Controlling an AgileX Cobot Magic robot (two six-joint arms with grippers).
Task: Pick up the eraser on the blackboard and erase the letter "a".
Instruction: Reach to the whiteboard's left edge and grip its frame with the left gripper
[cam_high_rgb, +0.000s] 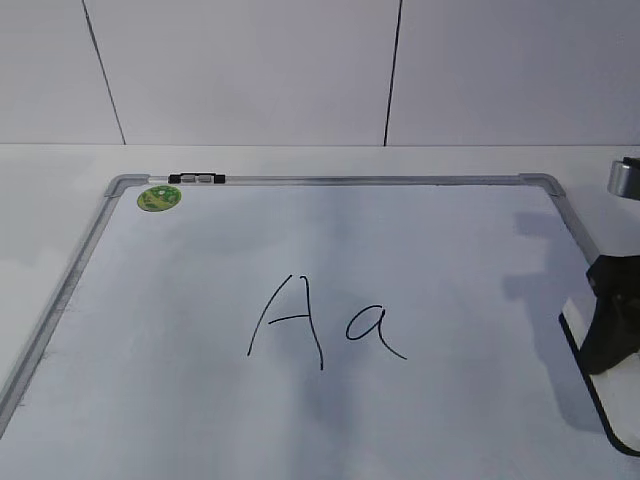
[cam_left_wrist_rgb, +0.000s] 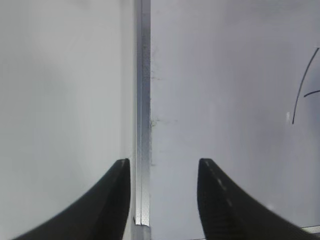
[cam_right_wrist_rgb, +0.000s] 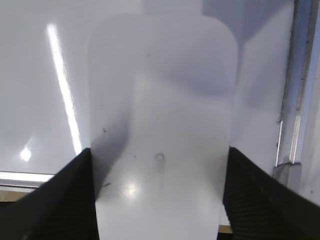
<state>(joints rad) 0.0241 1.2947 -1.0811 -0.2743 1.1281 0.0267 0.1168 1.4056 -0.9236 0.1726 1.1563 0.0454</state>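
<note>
**Eraser in the jaws, the small "a" yet to be wiped**

With the eraser (cam_right_wrist_rgb: 162, 150) sitting between the two dark fingers of the right gripper (cam_right_wrist_rgb: 159, 200), the job in hand is to lift it cleanly and carry it leftwards to the letter "a" (cam_high_rgb: 374, 330). In the right wrist view both fingers sit against the eraser's long sides, so I judge it clamped, though whether it has left the board is not clear. A good wipe calls for the felt face flat on the blackboard (cam_high_rgb: 420, 230) and short strokes kept to the right of the capital "A" (cam_high_rgb: 290, 322), which stands just beside the small letter and should stay untouched.

The eraser shows as a smooth white block with rounded corners, faintly smudged, with a thin black edge visible in the exterior view at the board's right side, near the metal frame. The "a" is a thin black marker line with a round bowl and a tail, near the middle of the board.

The left gripper (cam_left_wrist_rgb: 164, 200) hangs with its fingers apart and empty over the board's left frame rail, well apart from the letters.
</note>
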